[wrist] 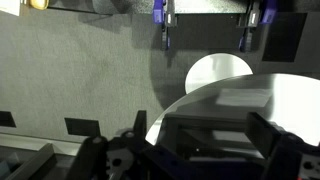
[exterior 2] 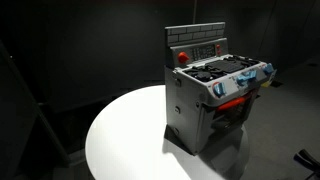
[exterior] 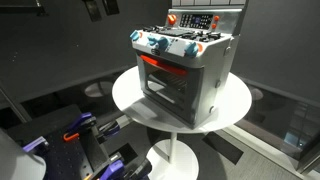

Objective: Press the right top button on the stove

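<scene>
My black gripper (wrist: 198,142) is loose. Its two dark fingers (wrist: 118,155) stand wide apart at the bottom of the wrist view, and there is nothing between them. Past the fingers I look down on the round white table (wrist: 300,100). Far behind it are two small purple parts (wrist: 158,15). I cannot pick out the stove clearly in this view.

In both exterior views the small silver-grey toy stove (exterior: 190,75) (exterior 2: 205,100) stands upright on that table (exterior: 130,95). It has a red-trimmed glass door, blue-white knobs along the front and black burners on top. Nothing is touching it.

At the back of the stove a raised grey control panel (exterior: 205,20) (exterior 2: 197,42) sticks up. A round red button (exterior: 172,18) (exterior 2: 181,57) sits at one end of it. The other buttons on the panel are too small for me to tell apart.

I think I am at the very start, and the hand has not reached the stove yet. Next I need to bring the hand over the back panel. I may close the fingers to make one tip, line it up with the top button on the right end, and push gently. If I push too hard, the light stove may slide or tip.
</scene>
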`<action>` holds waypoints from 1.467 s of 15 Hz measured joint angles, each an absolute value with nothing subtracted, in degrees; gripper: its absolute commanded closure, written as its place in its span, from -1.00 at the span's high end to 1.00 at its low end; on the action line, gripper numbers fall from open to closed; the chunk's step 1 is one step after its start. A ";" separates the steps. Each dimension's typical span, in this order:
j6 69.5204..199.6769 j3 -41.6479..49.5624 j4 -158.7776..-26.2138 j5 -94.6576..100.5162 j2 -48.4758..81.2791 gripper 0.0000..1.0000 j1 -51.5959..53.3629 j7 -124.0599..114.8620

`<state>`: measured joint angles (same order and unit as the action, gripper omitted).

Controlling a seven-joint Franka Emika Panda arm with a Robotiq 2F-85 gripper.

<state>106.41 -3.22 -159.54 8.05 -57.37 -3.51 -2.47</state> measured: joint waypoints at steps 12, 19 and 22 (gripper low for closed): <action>106.41 -3.22 -159.54 8.05 -57.37 1.00 -3.51 -2.46; 106.88 -3.22 -159.29 8.05 -57.22 1.00 -3.47 -2.50; 109.31 -3.22 -158.63 8.05 -55.88 1.00 -3.48 -3.10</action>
<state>109.31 -3.22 -158.63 8.05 -55.88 -3.48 -3.10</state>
